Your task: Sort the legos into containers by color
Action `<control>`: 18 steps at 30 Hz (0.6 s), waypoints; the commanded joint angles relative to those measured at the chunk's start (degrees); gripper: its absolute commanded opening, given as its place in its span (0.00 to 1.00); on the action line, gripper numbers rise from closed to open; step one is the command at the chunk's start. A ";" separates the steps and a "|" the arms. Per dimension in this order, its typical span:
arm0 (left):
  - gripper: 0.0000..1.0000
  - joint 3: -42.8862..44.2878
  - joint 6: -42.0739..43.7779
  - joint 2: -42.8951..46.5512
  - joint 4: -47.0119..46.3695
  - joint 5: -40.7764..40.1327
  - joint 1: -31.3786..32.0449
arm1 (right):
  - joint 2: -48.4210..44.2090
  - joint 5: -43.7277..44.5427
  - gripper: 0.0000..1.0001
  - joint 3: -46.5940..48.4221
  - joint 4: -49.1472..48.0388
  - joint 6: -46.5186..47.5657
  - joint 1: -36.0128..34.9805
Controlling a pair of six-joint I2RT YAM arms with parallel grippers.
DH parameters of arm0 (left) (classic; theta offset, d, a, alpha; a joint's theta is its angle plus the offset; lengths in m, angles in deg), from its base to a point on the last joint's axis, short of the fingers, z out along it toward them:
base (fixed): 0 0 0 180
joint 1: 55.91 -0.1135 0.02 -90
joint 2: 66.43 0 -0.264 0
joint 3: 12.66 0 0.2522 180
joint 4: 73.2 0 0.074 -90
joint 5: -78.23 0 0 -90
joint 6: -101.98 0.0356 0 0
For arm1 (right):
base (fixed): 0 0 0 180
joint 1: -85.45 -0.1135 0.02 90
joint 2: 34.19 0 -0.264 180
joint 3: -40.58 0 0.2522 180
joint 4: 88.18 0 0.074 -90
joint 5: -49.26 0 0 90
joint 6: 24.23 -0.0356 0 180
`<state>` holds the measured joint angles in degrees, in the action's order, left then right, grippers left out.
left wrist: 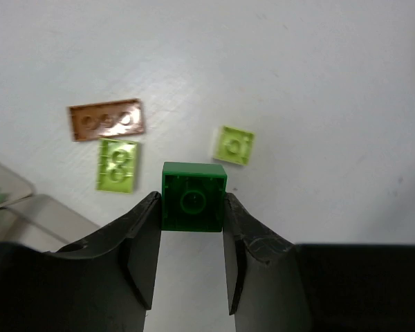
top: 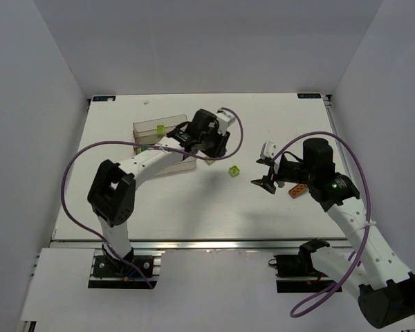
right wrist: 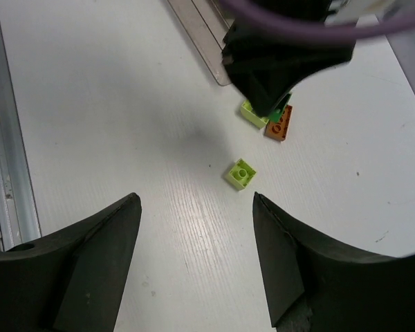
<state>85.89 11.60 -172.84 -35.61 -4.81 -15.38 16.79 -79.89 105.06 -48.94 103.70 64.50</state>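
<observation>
Dark green shows on a piece inside the containers and on one other: a square dark green brick, clamped between the narrowed jaws of the left gripper above the desk, just right of the clear containers toward the far left corner. Three lime bricks show: one lime brick inside a far bin, a second lime brick and a third lime brick on the desk. Two orange bricks lie out: an orange plate just beside the second lime brick, and an orange brick toward the right edge by the right gripper, whose jaws stand wide and empty.

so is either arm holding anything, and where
The left gripper pinches the dark green brick by two opposite sides; the right gripper holds nothing.
</observation>
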 commanded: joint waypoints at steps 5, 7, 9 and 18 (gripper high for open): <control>0.16 -3.75 -8.66 7.09 -6.85 -7.82 -14.05 | -0.88 -1.10 0.66 -0.09 -1.74 -0.32 0.56; 0.15 -5.07 -9.55 7.44 -8.71 -10.11 -15.92 | -0.71 -1.36 0.62 -0.01 -1.66 -0.32 0.56; 0.13 -5.95 -10.25 7.10 -10.03 -12.14 -18.11 | -0.53 -1.36 0.53 0.17 -1.57 -0.32 0.56; 0.12 -6.48 -12.71 4.64 -12.15 -11.97 -24.97 | -0.44 -1.71 0.41 0.17 -1.30 -0.32 0.56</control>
<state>79.86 0.34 -168.44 -45.81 -15.94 -39.11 16.64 -80.35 105.06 -48.92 103.52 64.83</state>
